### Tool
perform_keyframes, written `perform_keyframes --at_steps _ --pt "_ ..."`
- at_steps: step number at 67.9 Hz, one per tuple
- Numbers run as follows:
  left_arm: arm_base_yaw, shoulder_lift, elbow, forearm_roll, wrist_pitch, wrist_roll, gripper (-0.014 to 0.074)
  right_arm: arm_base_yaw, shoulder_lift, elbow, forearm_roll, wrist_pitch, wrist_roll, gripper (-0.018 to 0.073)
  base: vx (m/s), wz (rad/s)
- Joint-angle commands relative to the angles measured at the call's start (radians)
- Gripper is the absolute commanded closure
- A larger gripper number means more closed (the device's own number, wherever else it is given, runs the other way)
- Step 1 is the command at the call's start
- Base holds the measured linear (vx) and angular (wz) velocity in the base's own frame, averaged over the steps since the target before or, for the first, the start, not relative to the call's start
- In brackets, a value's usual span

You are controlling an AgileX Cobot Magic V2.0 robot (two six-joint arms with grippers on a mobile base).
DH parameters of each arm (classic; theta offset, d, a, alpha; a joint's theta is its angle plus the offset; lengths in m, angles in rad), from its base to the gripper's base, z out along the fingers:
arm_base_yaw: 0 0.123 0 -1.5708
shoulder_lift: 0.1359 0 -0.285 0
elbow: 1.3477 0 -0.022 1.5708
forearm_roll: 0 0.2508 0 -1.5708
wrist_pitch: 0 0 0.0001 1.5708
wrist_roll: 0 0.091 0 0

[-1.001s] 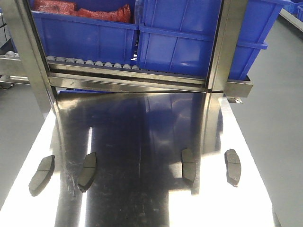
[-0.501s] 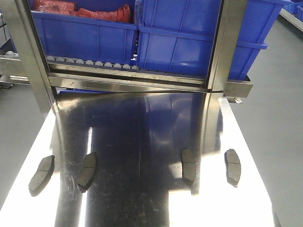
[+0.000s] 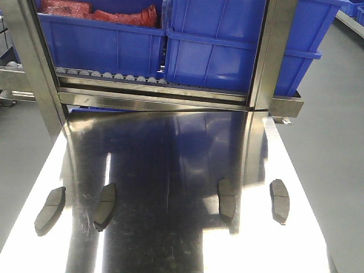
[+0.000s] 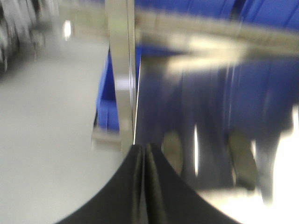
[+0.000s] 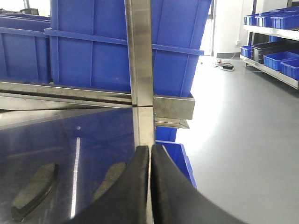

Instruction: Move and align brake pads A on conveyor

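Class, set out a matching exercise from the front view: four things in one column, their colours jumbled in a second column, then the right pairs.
Things:
1. brake pads
2. bins
3. bundles in the left bin
4. tabletop

Colours:
a. red
b. shiny silver
c. dark grey
d. blue

Pairs: 1-c, 2-d, 3-a, 4-b

Four brake pads (image 3: 105, 205) lie well apart on the steel tabletop (image 3: 165, 165).
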State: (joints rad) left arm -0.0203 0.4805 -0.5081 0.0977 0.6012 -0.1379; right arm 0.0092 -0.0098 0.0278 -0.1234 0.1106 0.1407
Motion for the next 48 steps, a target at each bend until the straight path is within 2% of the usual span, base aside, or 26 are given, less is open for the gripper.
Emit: perform_keyframes --at_steps 1,8,30,38,48 --pt "0.000 0.079 -0.061 -0.043 0.037 -0.011 0.0602 0.002 -0.014 0.012 -0.009 -0.069 -0.009 0.0571 0.00 0.00" --pt "0.000 0.133 -0.064 -0.103 0.051 -0.010 0.0602 0.002 -0.014 0.012 -0.009 -0.069 -0.009 0.0571 0.00 0.00" --pt "0.000 0.181 -0.064 -0.098 0.053 -0.006 0.0580 0.002 -0.014 0.012 -0.009 -0.069 -0.009 0.0571 0.00 0.00" --pt "0.000 0.194 -0.064 -0.098 0.041 0.000 0.0497 0.002 -0.014 0.012 -0.009 -0.069 -0.009 0.0571 0.00 0.00" --pt "0.000 0.217 -0.064 -0.098 0.049 0.000 0.0311 0.002 -0.014 0.012 -0.009 -0.069 -0.009 0.0571 0.00 0.00"
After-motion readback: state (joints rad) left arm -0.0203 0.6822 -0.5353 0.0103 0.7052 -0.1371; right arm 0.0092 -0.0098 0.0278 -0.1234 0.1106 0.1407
